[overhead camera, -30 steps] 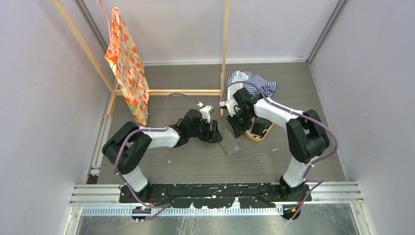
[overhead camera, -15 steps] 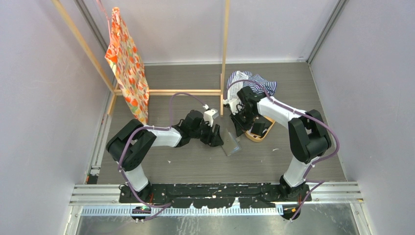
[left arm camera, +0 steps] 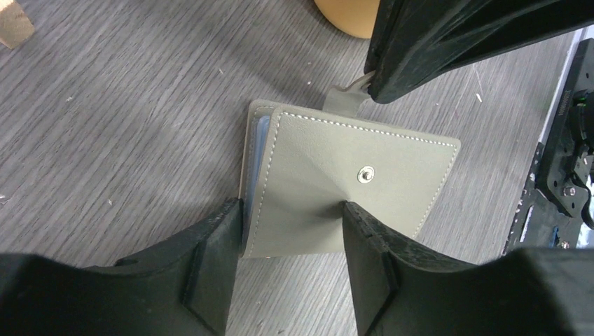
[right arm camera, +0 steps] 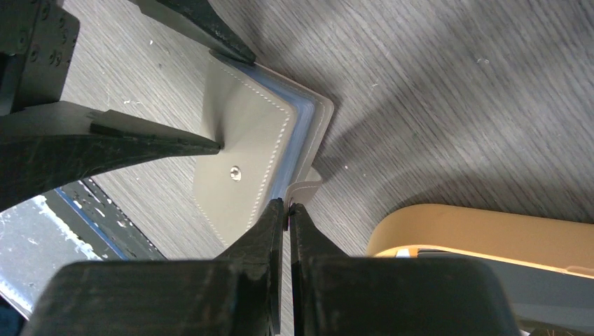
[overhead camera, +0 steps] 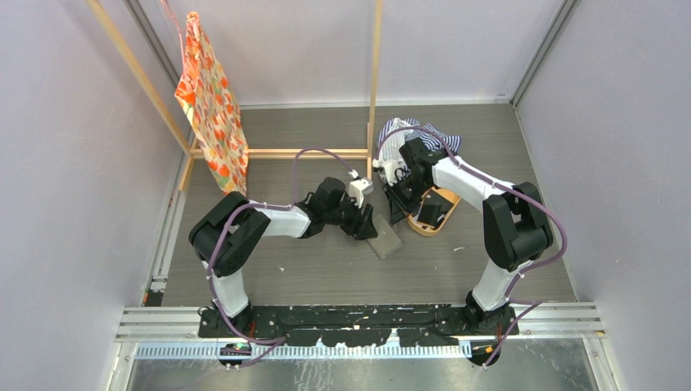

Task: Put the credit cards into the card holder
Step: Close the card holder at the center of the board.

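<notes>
The card holder [overhead camera: 386, 239] [left arm camera: 350, 189] [right arm camera: 238, 140] lies folded shut on the table, snap upward. Pale blue plastic sleeves [right arm camera: 302, 129] [left arm camera: 260, 150] show as thin edges between its covers. My left gripper [overhead camera: 366, 229] [left arm camera: 291, 206] straddles its near part. One fingertip sits against the edge and the other presses a dent into the cover. My right gripper [overhead camera: 397, 215] [right arm camera: 287, 205] is shut on the holder's closing tab [right arm camera: 309, 186]. A black card [overhead camera: 432, 212] lies in the orange-tan tray [overhead camera: 416, 229].
The tray [right arm camera: 490, 231] sits right beside the holder, under my right arm. A striped cloth [overhead camera: 438, 140] lies behind it. A wooden frame [overhead camera: 376, 81] with a hanging orange patterned bag [overhead camera: 212, 106] stands at the back left.
The holder lay open with its clear sleeves showing; now it is folded shut. My left arm reached right onto it. My right gripper has shut on the tab.
</notes>
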Tool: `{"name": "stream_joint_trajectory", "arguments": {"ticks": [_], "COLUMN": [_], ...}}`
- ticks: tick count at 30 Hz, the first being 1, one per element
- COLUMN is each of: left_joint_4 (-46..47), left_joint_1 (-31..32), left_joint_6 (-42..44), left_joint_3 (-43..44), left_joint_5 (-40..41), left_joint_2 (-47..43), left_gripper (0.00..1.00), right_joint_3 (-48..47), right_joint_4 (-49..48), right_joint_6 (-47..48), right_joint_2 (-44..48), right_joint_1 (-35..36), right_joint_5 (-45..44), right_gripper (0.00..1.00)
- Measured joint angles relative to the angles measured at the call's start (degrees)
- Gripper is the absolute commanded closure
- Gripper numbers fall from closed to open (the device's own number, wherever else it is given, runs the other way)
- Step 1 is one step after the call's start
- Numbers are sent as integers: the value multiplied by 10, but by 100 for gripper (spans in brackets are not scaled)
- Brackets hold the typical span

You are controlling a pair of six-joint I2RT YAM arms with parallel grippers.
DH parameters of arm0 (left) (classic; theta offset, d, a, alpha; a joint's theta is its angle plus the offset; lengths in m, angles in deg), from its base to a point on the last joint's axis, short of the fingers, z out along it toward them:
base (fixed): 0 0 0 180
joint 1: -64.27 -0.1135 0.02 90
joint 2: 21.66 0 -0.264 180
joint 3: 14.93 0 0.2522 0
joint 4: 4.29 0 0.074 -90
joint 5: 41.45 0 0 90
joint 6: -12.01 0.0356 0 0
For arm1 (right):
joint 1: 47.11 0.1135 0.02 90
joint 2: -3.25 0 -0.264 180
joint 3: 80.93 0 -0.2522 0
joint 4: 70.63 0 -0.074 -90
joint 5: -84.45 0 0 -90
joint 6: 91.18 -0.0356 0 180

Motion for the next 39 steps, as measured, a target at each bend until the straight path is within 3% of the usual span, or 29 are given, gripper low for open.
{"name": "stream_joint_trajectory", "arguments": {"ticks": [7,10,21,29,39], "left_joint_4": [-3,-2,-11,-33,-39], "left_joint_1": [0,0,49,60,62], "left_joint_6": [-14,-40,-163,-199,-211], "left_joint_3": [0,-4,-30,-23,-23], "left_joint_5": [8,14,79,105,114], "left_joint_2": [3,3,-22,-25,-28], "left_gripper": [72,78,84,86,86], "right_joint_3": [-2,-3,-8,-15,-15], "right_joint_4": [0,0,42,76,78], "right_joint_6": [0,0,43,85,72], "right_joint_2": [-1,-9,-64,-70,-70], "right_joint_1": [0,0,7,9,8], "right_joint_5": [33,46,68,66,59], "right_gripper": [97,97,93,71,65]}}
